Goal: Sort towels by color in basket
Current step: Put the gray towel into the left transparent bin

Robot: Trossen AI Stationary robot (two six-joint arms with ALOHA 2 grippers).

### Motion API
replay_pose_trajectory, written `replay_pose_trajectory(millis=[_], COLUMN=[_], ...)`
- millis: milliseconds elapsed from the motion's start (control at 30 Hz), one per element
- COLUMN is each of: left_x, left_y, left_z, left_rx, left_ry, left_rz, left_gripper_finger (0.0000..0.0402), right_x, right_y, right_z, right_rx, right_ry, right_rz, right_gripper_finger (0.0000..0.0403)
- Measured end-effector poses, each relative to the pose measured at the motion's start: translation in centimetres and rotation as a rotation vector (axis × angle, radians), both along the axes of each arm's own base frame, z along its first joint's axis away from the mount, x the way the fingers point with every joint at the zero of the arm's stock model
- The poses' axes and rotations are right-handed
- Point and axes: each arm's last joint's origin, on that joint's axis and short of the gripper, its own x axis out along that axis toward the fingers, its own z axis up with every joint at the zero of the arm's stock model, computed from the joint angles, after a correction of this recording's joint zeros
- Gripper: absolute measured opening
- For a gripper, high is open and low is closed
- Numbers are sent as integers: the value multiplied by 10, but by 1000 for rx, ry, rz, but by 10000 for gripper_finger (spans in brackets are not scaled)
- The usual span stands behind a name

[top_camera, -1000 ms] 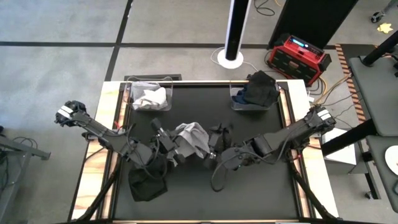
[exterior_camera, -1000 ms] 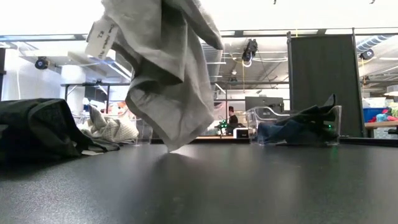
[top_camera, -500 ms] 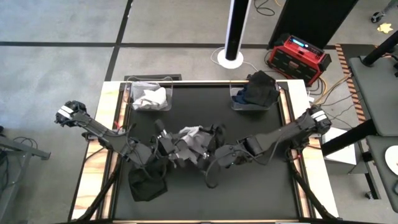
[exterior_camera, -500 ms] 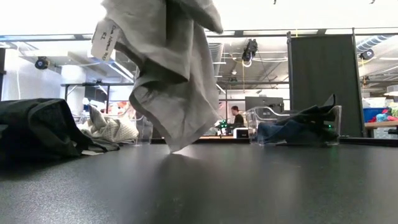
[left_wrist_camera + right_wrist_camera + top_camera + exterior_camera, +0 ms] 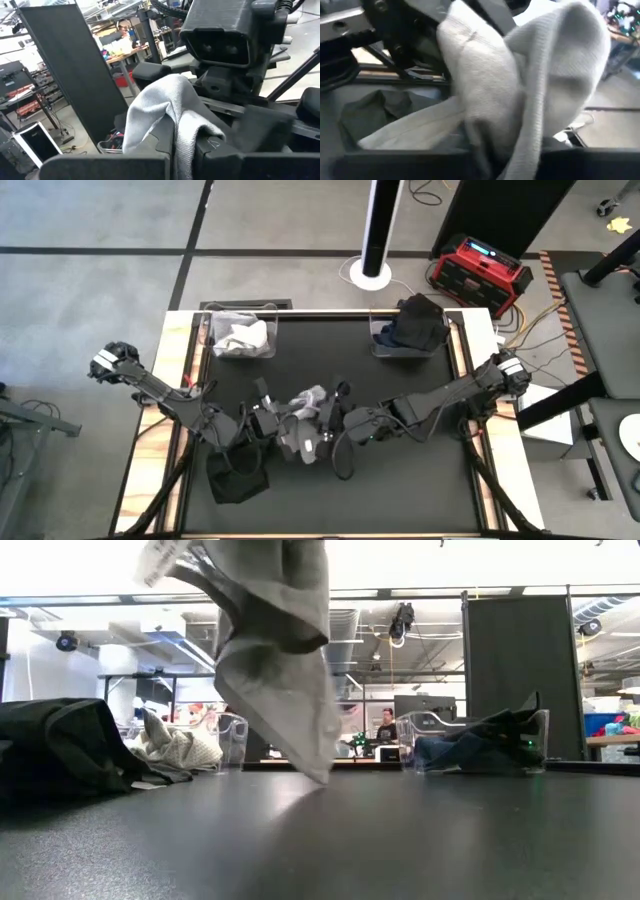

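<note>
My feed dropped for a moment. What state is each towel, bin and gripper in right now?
light grey towel: lifted off the table, hanging between both grippers
left gripper: shut on the towel
right gripper: closing on the towel
black towel: lying loose on the table
left bin: holds white towels
right bin: holds dark towels

The light grey towel [image 5: 303, 423] I hold is soft, ribbed knit cloth; the table [image 5: 400, 490] under me is matt black, smooth.
</note>
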Motion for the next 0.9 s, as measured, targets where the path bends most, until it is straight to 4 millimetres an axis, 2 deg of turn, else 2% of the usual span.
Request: replay_pose_trajectory(millis=[100,167,267,367,500,600,700,800,900], left_x=[0,0,-1,-5,-9,-13,-20,-26,-32], left_y=[0,0,-1,-3,-3,-1,3,8,13], left_z=[0,0,1,2,2,0,1,2,4], left_rx=[1,-2,7,21,43,67,97,97,105], left_ry=[0,-4,1,9,43,79,120,148,169], left_rz=[-2,0,0,-7,-6,65,111,111,140], left_gripper_finger=[3,12,37,78,160,223,270,301,316], right_x=[0,1,1,0,-1,-2,-5,-6,-7], right_y=[0,1,2,2,2,2,0,-2,-3], right_z=[0,1,1,1,1,0,-1,-1,-1], right_rx=[-34,-34,-19,-18,-20,-29,-44,-67,-85], right_ry=[9,6,7,8,13,32,56,68,71], right_rz=[24,50,67,71,72,63,26,-21,-55], right_gripper_finger=[50,26,14,12,11,11,10,10,10])
